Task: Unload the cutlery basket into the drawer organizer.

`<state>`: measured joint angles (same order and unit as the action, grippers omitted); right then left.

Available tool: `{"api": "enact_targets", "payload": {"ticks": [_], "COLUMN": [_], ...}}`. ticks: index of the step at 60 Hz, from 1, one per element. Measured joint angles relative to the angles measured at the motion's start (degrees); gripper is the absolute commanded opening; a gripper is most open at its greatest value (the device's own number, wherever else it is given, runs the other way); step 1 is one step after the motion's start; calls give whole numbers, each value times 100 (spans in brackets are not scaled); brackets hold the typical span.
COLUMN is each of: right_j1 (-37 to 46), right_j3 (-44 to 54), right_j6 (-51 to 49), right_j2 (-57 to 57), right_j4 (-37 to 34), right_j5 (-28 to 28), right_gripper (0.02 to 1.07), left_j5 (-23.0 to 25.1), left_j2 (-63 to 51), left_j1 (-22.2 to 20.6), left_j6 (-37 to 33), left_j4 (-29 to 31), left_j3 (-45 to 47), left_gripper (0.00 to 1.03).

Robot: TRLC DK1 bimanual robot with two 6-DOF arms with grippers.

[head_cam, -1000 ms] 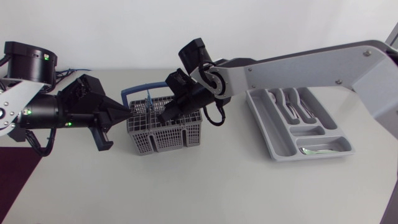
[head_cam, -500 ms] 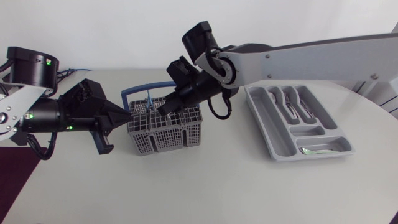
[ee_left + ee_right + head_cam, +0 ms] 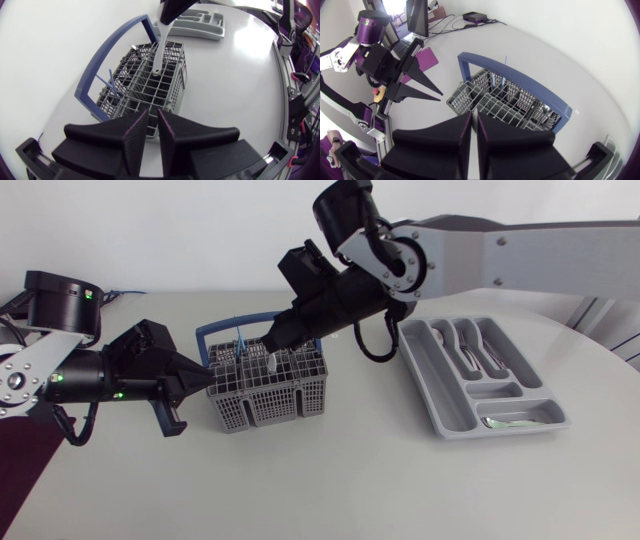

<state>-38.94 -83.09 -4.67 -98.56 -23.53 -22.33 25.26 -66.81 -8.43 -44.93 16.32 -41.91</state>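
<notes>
- Over the cutlery basket (image 3: pixel 270 400), mid-table: the right gripper (image 3: pixel 272 345) hangs above the rear cells. Its fingers are pressed on the top of a pale utensil (image 3: pixel 160 50).
- The utensil hangs upright. Its upper end is in the gripper and its lower end is above the cells, so it is already clear of the basket. I cannot tell whether it is a spoon, knife or fork.
- At the basket's left wall: the left gripper (image 3: pixel 207 369) has its fingers nearly together, with only a thin slit between them. In the left wrist view they appear to nip the basket's near rim. My guess is that it steadies the basket while the other arm pulls.
- Also in the basket: a thin blue piece (image 3: pixel 240 340) stands upright near the blue hoop handle (image 3: pixel 225 327). There are dark shapes lower in the cells that I cannot identify.
- Well apart to the right: the drawer organizer (image 3: pixel 425 375) lies flat on the table (image 3: pixel 350 470). Several metal pieces (image 3: pixel 470 345) lie in its long compartments, and one more (image 3: pixel 512 421) lies in the crosswise end compartment. The long compartment nearest the basket shows nothing.
- Progress, as a judgement: well along. A handful of pieces are sorted and one is in the grip but undelivered. At least the blue piece is left, and possibly more that is hidden.
- What remains for the held piece: carry it across to the tray, and match it to a compartment.
</notes>
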Motion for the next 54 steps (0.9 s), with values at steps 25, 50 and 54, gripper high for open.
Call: {"api": "enact_targets", "payload": {"ticks": [25, 50, 54], "right_j1": [299, 1943, 2256], "right_j3": [533, 1696, 1937], "right_j6": [-98, -723, -870], "right_j2": [1600, 2983, 3108], "right_j4": [-660, -1449, -1497], "right_j5": [-199, 627, 933], "right_gripper": [8, 8, 8], "left_j5": [0, 0, -2], "left_j2": [-76, -74, -74], "left_j1": [-37, -37, -37], "left_j6": [20, 144, 144], "left_j4": [-61, -79, -79], "left_j3": [9, 11, 15], "left_gripper": [24, 26, 26]}}
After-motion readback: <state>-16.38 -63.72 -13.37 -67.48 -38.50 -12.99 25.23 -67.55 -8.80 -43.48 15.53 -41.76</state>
